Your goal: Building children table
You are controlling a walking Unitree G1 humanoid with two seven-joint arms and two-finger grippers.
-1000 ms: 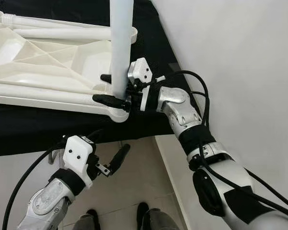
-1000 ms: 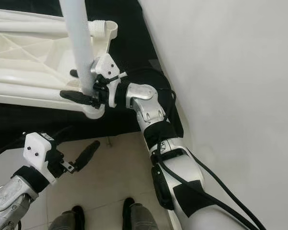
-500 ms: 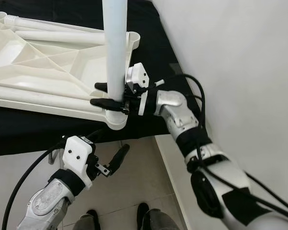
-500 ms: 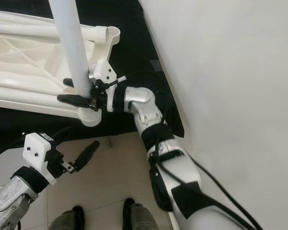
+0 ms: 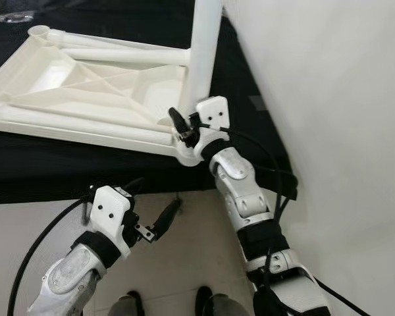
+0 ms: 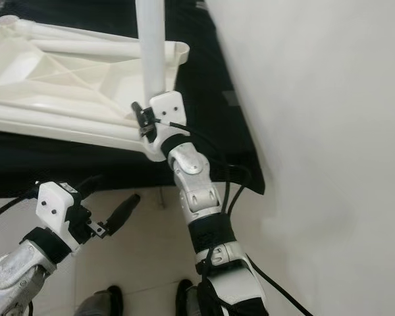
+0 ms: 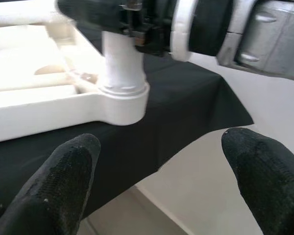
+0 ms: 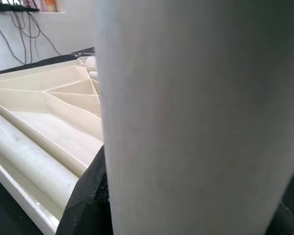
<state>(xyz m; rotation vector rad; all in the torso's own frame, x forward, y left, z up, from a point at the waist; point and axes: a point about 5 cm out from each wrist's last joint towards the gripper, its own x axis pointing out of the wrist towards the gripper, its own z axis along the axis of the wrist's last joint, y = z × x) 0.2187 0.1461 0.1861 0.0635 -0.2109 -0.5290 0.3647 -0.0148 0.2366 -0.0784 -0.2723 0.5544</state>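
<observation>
Right gripper (image 5: 179,125) clamps upright white leg (image 5: 203,56) at tabletop (image 5: 66,85) corner; left gripper (image 5: 161,220) below tabletop, fingers spread wide

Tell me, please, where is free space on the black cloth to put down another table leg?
A bare strip of black cloth runs between the tabletop and the cloth's front edge. It is crowded at the near corner socket, where the right end effector holds the upright leg.

One tabletop (image 5: 85,99), three legs (image 5: 203,52).
</observation>
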